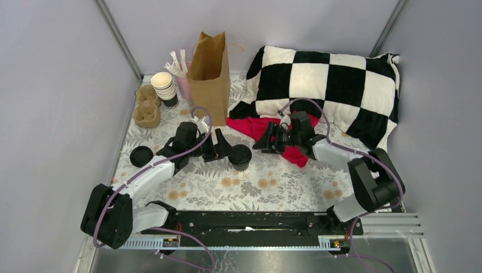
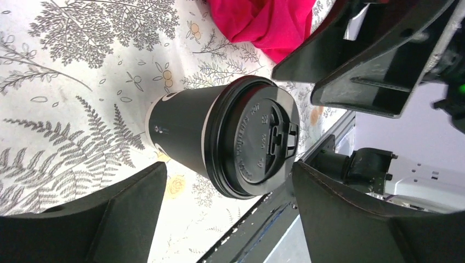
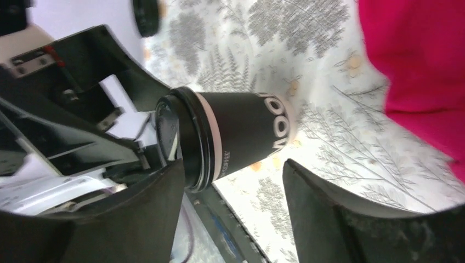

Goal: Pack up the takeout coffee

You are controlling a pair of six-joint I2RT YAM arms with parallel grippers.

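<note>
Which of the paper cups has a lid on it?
The small dark paper cup with a round black plastic lid, standing alone mid-table; the stacked cups by the brown paper bag show open cream insides.

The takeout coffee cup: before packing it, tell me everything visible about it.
The takeout coffee cup is small, dark paper with white lettering, capped by a round black plastic lid with a sip tab. It stands upright on the floral tablecloth, between the open left end effector and right end effector, neither gripping it.

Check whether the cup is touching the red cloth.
Apart. The left wrist view shows the cup clear of the red cloth, with a strip of patterned table cover between them.
</note>
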